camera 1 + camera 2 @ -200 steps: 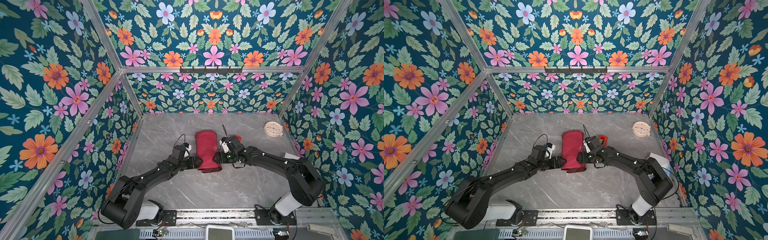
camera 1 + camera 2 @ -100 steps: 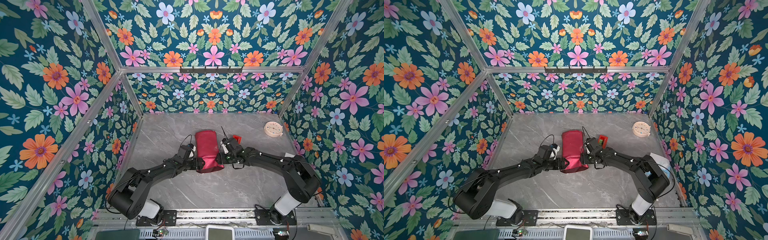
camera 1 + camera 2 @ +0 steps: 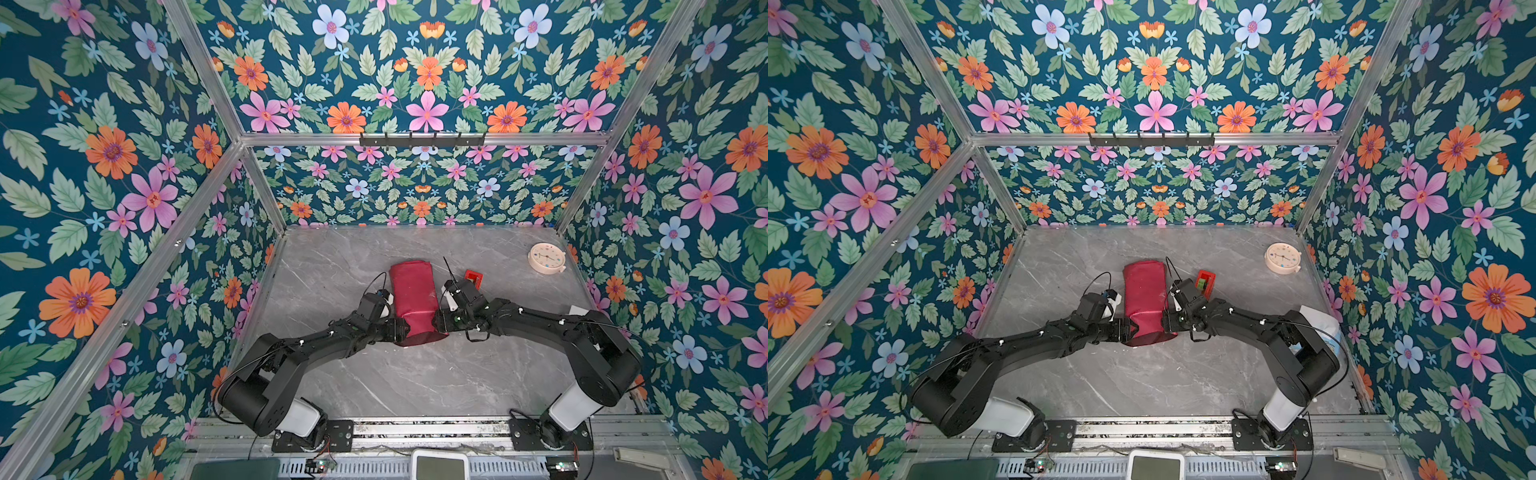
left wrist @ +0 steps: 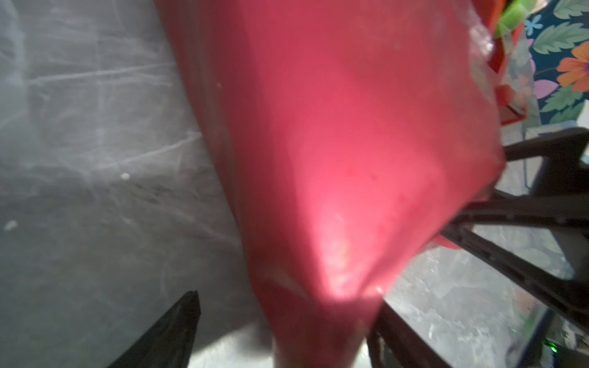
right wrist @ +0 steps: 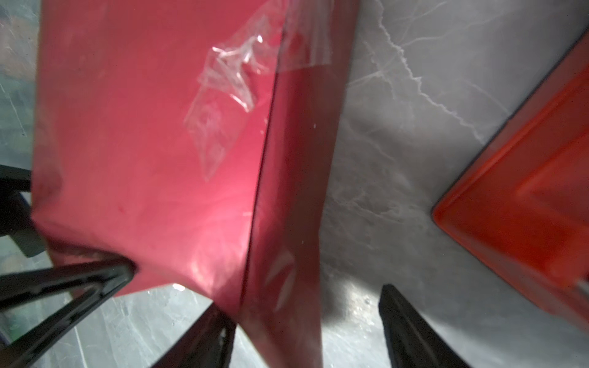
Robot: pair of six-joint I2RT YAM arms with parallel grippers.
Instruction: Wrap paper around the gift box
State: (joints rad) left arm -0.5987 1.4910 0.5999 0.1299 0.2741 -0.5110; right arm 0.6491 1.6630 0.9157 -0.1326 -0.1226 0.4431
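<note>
Right wrist view: dull maroon wrapping paper (image 5: 153, 153), folded into a long sleeve, with the overlap seam held by a crumpled strip of clear sticky tape (image 5: 223, 95). Red plastic tape dispenser (image 5: 526, 207) near, apart from the paper. Tape strip and seam not legible in the top views.

Both top views: paper lying lengthways mid grey marble-pattern worktop (image 3: 395, 382). Round cream clock (image 3: 545, 258) well apart at the far right, its edge just showing in the left wrist view, absent from the right.

Navy gift box: hidden; judged to be inside the paper.

Left claw (image 4: 287, 302): jaws apart, astride the paper's near left corner, not clamped.

Right claw (image 5: 304, 299): jaws apart, astride the near right corner, likewise unclamped.

Step judged: closing the near open end. Pinch both corners level, fold inward against the box end, crease firmly. Avoid tugging the taped seam.
</note>
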